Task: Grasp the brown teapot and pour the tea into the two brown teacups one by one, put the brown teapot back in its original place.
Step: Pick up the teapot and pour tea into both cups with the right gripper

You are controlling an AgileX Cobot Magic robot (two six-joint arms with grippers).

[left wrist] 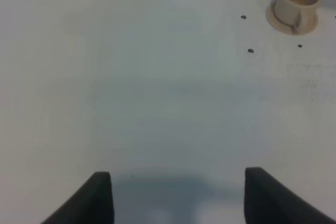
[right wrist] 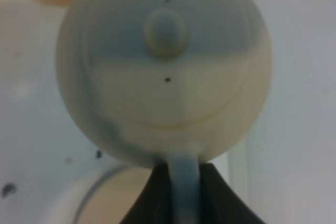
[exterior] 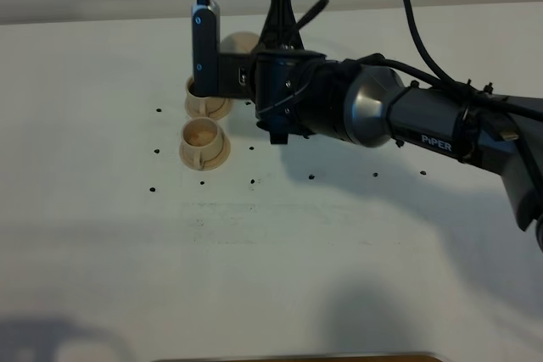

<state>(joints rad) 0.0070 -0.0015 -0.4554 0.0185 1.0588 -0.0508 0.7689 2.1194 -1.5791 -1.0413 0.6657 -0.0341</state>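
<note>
My right gripper [exterior: 244,61] reaches across to the far left and is shut on the loop handle [right wrist: 184,182] of the brown teapot [exterior: 240,42]. The teapot [right wrist: 165,72] fills the right wrist view, lid knob facing the camera. It is held up beside the far brown teacup [exterior: 206,99], which the wrist camera partly hides. The near teacup [exterior: 204,143] stands on its saucer just in front. No tea shows. A pale round rim [right wrist: 100,200] lies under the pot; I cannot tell what it is. My left gripper [left wrist: 178,198] hangs open over bare table, both teacups [left wrist: 296,3] far from it.
The white table [exterior: 271,235] carries small black dot marks [exterior: 252,181] around the cups. The right arm's dark body [exterior: 382,112] stretches from the right edge over the table's middle. A brown strip [exterior: 297,357] runs along the front edge.
</note>
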